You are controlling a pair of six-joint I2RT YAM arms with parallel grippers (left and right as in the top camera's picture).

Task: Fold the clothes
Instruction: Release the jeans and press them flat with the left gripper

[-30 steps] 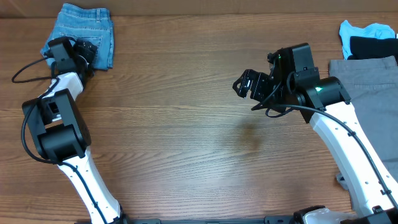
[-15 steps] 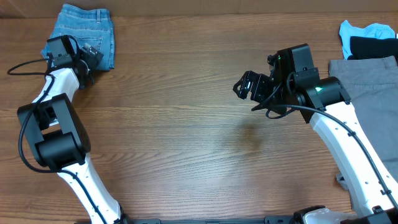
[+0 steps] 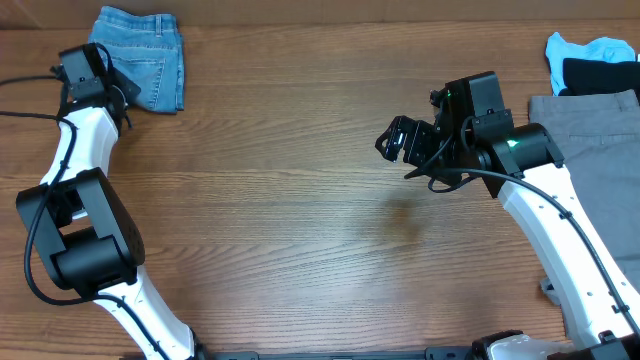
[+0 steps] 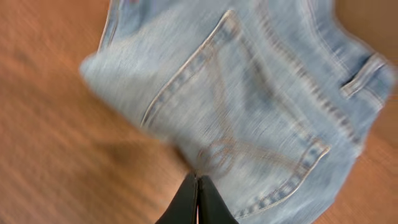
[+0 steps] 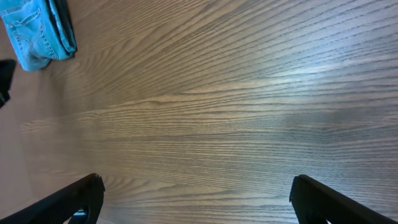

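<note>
The clothes, a pair of light blue jeans (image 3: pixel 145 55), lie folded into a small stack at the table's far left back corner. They also show in the right wrist view as jeans (image 5: pixel 37 31) in the top left. The left wrist view is blurred, with the jeans (image 4: pixel 249 93) filling it, a stitched back pocket facing up. My left gripper (image 3: pixel 118 90) is shut at the stack's near left edge, its fingertips (image 4: pixel 198 186) pressed together with no cloth between them. My right gripper (image 3: pixel 395 140) hangs open above bare wood right of centre, its fingers (image 5: pixel 81 199) wide apart and empty.
A grey garment (image 3: pixel 590 150) lies flat at the right edge. Light blue and black garments (image 3: pixel 595 60) are piled at the back right. A black cable (image 3: pixel 20 85) trails off the left arm past the table's left side.
My left arm has swung left and back along the jeans' edge, and its gripper has gone from open to shut. The jeans and the right arm have not moved.
</note>
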